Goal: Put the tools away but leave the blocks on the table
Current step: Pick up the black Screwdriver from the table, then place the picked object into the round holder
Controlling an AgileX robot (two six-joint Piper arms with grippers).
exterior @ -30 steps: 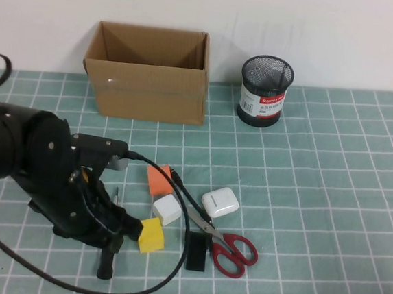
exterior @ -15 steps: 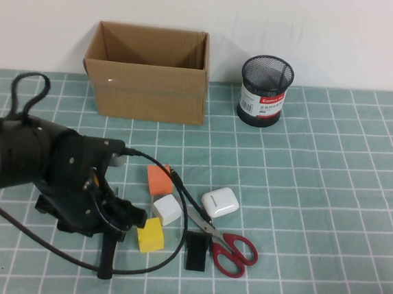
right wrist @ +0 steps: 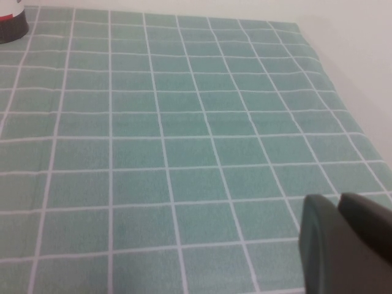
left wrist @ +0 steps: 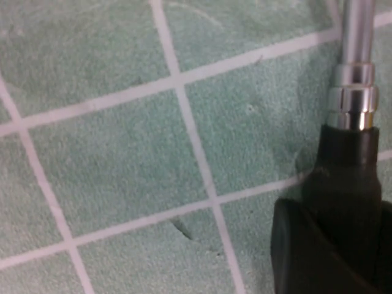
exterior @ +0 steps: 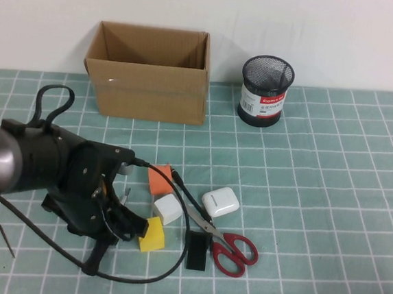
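I saw the left gripper low near the table's front-left edge over the screwdriver, grip unclear; right gripper was closed.

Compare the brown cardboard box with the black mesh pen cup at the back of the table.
The brown cardboard box is rectangular with solid walls; the black mesh pen cup is round, see-through mesh with a red-and-white label. The box is far wider than the cup. Both stand upright, open-topped, by the wall, away from the left gripper low by the yellow block.

L arm low beside yellow block — scissors near.
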